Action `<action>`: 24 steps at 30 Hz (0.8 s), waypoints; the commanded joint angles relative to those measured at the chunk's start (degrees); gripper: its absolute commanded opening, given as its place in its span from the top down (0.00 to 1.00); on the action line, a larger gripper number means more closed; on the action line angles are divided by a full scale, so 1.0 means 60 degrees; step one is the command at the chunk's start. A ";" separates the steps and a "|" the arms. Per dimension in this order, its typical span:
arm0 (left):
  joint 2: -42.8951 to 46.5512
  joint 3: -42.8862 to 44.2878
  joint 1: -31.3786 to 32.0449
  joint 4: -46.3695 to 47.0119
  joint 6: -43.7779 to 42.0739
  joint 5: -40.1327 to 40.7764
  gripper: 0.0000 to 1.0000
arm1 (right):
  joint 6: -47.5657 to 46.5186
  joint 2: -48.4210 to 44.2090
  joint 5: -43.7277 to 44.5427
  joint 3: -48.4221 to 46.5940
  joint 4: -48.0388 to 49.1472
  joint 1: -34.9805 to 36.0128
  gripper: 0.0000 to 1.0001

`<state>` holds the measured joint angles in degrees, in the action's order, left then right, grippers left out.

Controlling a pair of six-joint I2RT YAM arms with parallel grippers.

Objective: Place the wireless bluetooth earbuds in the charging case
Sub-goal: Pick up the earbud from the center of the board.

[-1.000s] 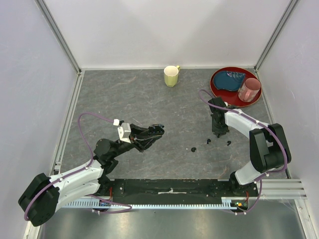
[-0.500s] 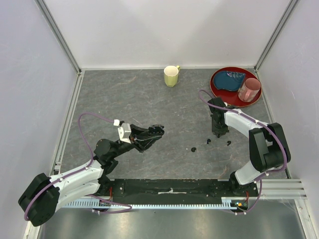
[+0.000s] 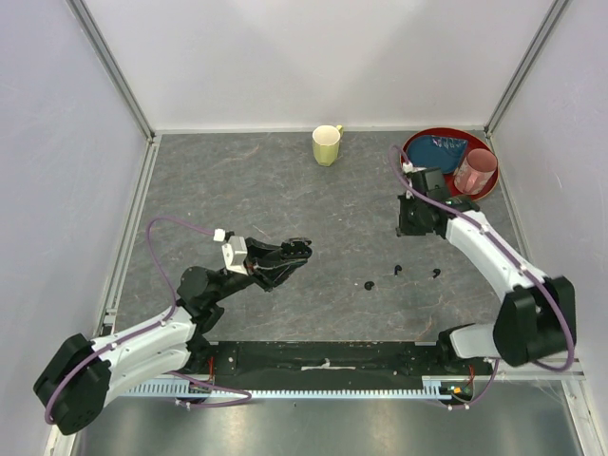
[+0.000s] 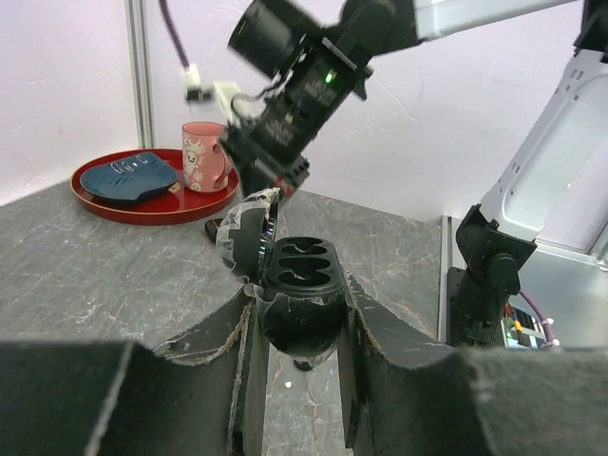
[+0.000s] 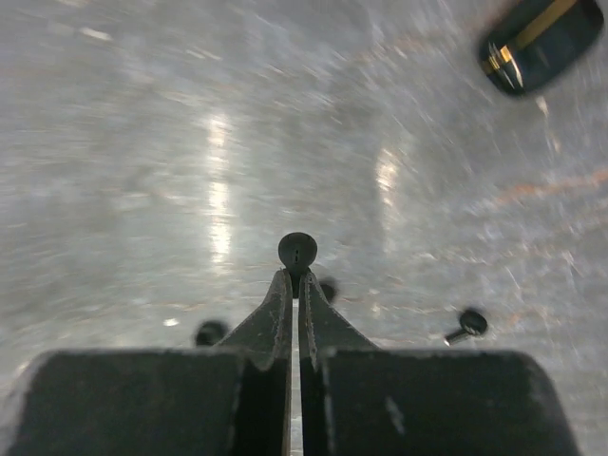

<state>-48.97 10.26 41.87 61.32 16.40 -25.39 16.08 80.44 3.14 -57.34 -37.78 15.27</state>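
Top view: left gripper (image 3: 289,253) sits left of centre, jaws clamped on the charging case (image 3: 299,245). Right gripper (image 3: 407,226) is right of centre, pointing down; can't tell its jaw state from here. Three tiny black bits (image 3: 396,269) lie on the table (image 3: 237,180) just near of it. Yellow mug (image 3: 327,144) far centre, red tray (image 3: 451,132) far right.

Left wrist: case (image 4: 302,285) upright between the fingers (image 4: 249,332), lid hinged open to the left, two sockets showing.

Right wrist: right gripper (image 5: 294,277) jaws nearly shut, pinching one earbud (image 5: 297,251) at the tips. The bits (image 5: 211,332) on the table are blurred.
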 commanded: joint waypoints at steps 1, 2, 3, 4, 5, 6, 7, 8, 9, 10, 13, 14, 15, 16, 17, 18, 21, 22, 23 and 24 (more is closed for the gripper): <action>0.0280 0.0018 0.0039 0.0064 -0.0331 0.0232 0.98 | -0.0832 -0.1188 -0.2658 -0.0988 0.0642 0.0048 1.00; 0.0324 0.0018 0.0024 -0.0024 -0.0361 0.0247 0.98 | -0.1167 -0.1292 -0.3227 -0.1120 0.0671 0.0048 1.00; 0.0426 0.0018 0.0039 -0.0083 -0.0419 0.0276 0.98 | -0.1330 -0.1366 -0.3726 -0.1238 0.0701 0.0048 1.00; 0.0471 0.0018 0.0039 -0.0127 -0.0477 0.0276 0.98 | -0.1419 -0.1569 -0.4746 -0.1384 0.0831 0.0063 1.00; 0.0544 0.0018 0.0039 -0.0243 -0.0522 0.0291 0.98 | -0.1478 -0.1687 -0.5191 -0.1400 0.0963 0.0092 1.00; 0.0574 0.0018 0.0039 -0.0302 -0.0624 0.0305 0.98 | -0.1609 -0.1805 -0.5544 -0.1429 0.1095 0.0121 1.00; 0.0704 0.0018 0.0024 -0.0375 -0.0683 0.0305 0.98 | -0.1740 -0.2038 -0.6301 -0.1473 0.1241 0.0151 1.00; 0.0764 0.0018 0.0024 -0.0420 -0.0727 0.0334 0.98 | -0.1901 -0.2098 -0.6555 -0.1676 0.1243 0.0238 1.00; 0.0822 0.0004 0.0024 -0.0522 -0.0785 0.0407 0.98 | -0.2135 -0.2186 -0.6819 -0.1794 0.1243 0.0268 1.00; 0.0953 -0.0011 0.0039 -0.0537 -0.0800 0.0451 0.98 | -0.2326 -0.2288 -0.7141 -0.2057 0.1170 0.0282 1.00; 0.1130 -0.0055 0.0024 -0.0698 -0.0829 0.0627 0.98 | -0.2620 -0.2435 -0.8430 -0.2497 0.1096 0.0326 1.00; 0.1145 -0.0055 0.0010 -0.0756 -0.0830 0.0657 0.98 | -0.2606 -0.2450 -0.9172 -0.2586 0.1096 0.0370 1.00; 0.1145 -0.0055 0.0024 -0.0757 -0.0844 0.0657 0.98 | -0.2867 -0.2450 -0.9484 -0.2674 0.1082 0.0414 1.00; 0.1145 -0.0070 0.0024 -0.0757 -0.0815 0.0671 0.98 | -0.3044 -0.2494 -0.9749 -0.2805 0.0995 0.0472 1.00; 0.1145 -0.0070 -0.0005 -0.0743 -0.0800 0.0672 0.98 | -0.3234 -0.2509 -0.9983 -0.2893 0.0849 0.0647 0.99; 0.1131 -0.0070 -0.0020 -0.0713 -0.0757 0.0686 0.98 | -0.3526 -0.2523 -1.0102 -0.3025 0.0630 0.0736 0.99; 0.1160 -0.0070 -0.0034 -0.0611 -0.0800 0.0599 0.98 | -0.4888 -0.2567 -1.0350 -0.3654 -0.0760 0.1073 0.99; 0.1160 -0.0070 -0.0063 -0.0524 -0.0815 0.0569 0.98 | -0.5500 -0.2582 -1.0366 -0.3960 -0.1387 0.1219 1.00; 0.1189 -0.0070 -0.0064 -0.0479 -0.0873 0.0410 0.98 | -0.5709 -0.2611 -1.0395 -0.4109 -0.1655 0.1307 0.99; 0.1189 -0.0041 -0.0049 -0.0450 -0.0903 0.0292 0.98 | -0.5886 -0.2641 -1.0396 -0.4226 -0.1976 0.1381 0.98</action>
<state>-42.54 9.89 41.80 55.83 13.98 -22.63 -8.36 66.35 -54.15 -77.62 -40.34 21.91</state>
